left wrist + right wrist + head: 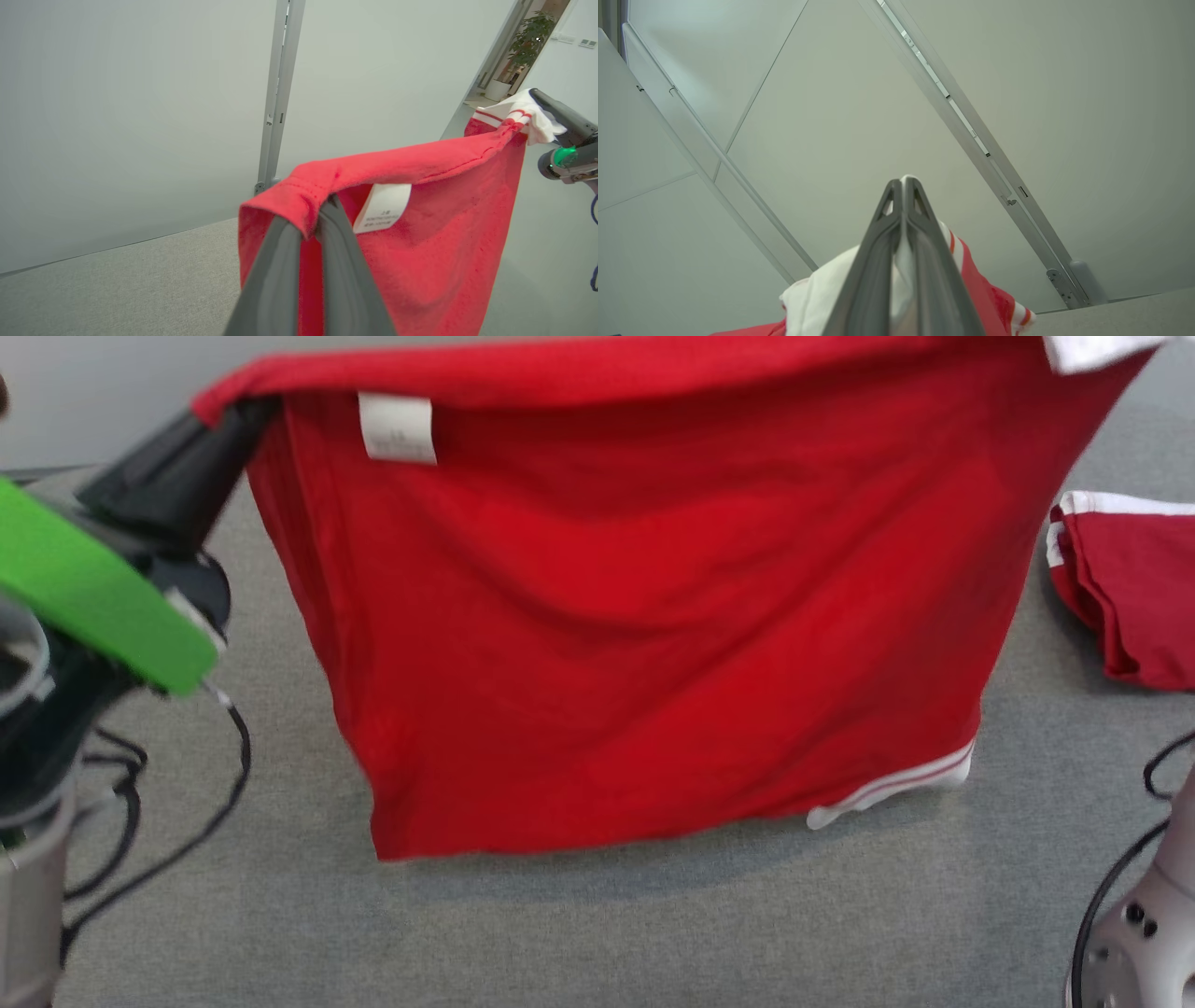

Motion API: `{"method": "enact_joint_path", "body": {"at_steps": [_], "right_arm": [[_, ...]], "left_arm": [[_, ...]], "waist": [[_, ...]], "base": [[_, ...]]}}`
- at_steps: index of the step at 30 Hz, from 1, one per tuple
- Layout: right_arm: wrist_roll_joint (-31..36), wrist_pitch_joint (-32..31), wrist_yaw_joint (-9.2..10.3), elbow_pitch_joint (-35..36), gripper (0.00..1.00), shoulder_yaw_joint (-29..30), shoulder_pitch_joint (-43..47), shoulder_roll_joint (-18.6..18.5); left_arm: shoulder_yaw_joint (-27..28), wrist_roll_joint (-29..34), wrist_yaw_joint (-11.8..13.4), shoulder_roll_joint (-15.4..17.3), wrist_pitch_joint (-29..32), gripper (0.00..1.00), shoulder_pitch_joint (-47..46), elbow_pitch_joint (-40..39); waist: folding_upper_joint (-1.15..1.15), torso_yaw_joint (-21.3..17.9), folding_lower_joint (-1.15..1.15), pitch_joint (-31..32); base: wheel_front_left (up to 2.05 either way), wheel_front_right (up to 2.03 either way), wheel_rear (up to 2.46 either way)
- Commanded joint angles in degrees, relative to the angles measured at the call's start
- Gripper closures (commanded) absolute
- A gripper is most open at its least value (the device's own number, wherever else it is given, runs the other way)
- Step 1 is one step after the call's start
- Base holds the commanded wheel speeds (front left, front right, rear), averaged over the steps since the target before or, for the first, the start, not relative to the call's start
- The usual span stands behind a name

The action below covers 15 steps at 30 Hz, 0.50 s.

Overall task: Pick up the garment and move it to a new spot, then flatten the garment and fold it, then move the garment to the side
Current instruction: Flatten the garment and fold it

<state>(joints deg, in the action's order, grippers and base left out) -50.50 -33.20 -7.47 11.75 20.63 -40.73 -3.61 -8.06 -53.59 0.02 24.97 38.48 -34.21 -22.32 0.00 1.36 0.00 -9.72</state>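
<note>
Two sets of jaws are clamped tight on cloth: the left gripper (323,210) pinches a red corner of the garment (635,616), and the right gripper (903,184) pinches a white-trimmed corner. Held high and well apart, they pull the top edge taut so the garment hangs as a flat sheet, label (399,427) toward the robot, ready, I'd guess, to be laid smooth. Its bottom edge is at or just above the grey surface (597,933). Another red piece (1130,588) lies to the right.

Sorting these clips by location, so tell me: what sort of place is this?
Likely an office or lab: pale wall panels, a grey fabric-covered surface and a potted plant.
</note>
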Motion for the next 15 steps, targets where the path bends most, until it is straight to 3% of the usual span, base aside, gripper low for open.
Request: {"method": "enact_joint_path", "body": {"at_steps": [1,5,7,13,15], "right_arm": [[3.38,-1.20,-0.04,-2.77,1.00,0.07,-5.47,0.14],[13.38,-0.67,-0.04,-12.75,1.00,-0.23,-22.74,0.51],[13.01,2.44,-0.03,-19.88,1.00,-0.17,-30.60,0.58],[17.13,19.85,-0.03,-38.15,1.00,-2.87,-50.84,0.51],[16.32,25.21,0.03,-43.09,1.00,-3.57,-54.34,0.48]], "left_arm": [[-0.23,1.80,-0.17,0.36,0.02,1.00,-6.00,3.06],[-0.92,8.19,0.10,-0.54,-3.12,1.00,-23.18,16.01],[-2.00,11.76,-1.00,-1.13,-6.19,1.00,-31.15,22.53],[-3.04,22.36,-2.95,-1.97,-23.24,1.00,-52.60,44.42],[-3.25,23.70,-3.61,-3.40,-29.23,1.00,-55.12,50.19]], "waist": [[0.00,-1.20,0.00,-8.71],[0.00,-2.27,0.00,-16.33],[0.00,-2.68,0.00,-19.23],[0.00,-4.08,0.00,-25.26],[0.00,-4.13,0.00,-26.26]], "base": [[0.00,0.00,0.00],[0.00,0.00,0.00],[0.00,0.00,0.00],[0.00,0.00,0.00],[0.00,0.00,0.00]]}}
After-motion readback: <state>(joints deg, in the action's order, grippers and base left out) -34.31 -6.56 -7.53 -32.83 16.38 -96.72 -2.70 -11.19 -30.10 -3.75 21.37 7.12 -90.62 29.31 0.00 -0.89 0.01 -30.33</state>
